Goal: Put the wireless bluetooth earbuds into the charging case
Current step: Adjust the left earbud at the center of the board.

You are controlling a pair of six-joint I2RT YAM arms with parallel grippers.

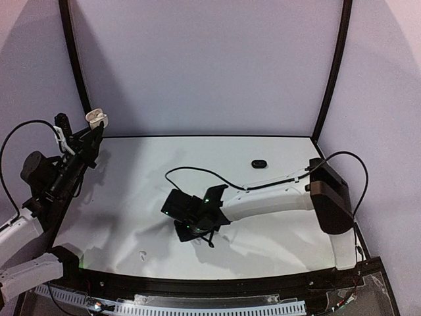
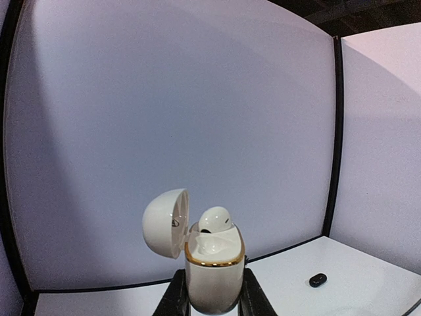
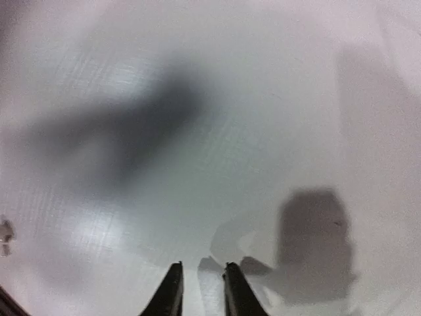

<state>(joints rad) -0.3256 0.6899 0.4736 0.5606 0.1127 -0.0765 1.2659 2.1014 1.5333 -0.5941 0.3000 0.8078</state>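
Up over the ten o'clock corner of the white table [image 1: 131,171], the left gripper [image 2: 214,297] is raised clear of the surface and clamped on the white charging case [image 2: 212,268], one dark finger pressed to each side of its lower body. The case stands upright with a gold band around its mouth. Its lid [image 2: 164,222] is swung open toward nine o'clock in the left wrist view. One white earbud [image 2: 216,219] sits at the case's mouth, leaning toward the three o'clock side of the opening, its rounded top standing above the gold rim.

Near the table's centre, a touch toward six o'clock, the right gripper [image 3: 200,280] hangs low over the surface. Its two fingers stand a narrow gap apart, with bare table showing between them and nothing held.

A small black oval item [image 1: 258,163] lies on the table toward one o'clock, well apart from both grippers; whether it is a bud or a case I cannot tell. Toward seven o'clock lie some tiny white specks [image 1: 143,253], too small to identify
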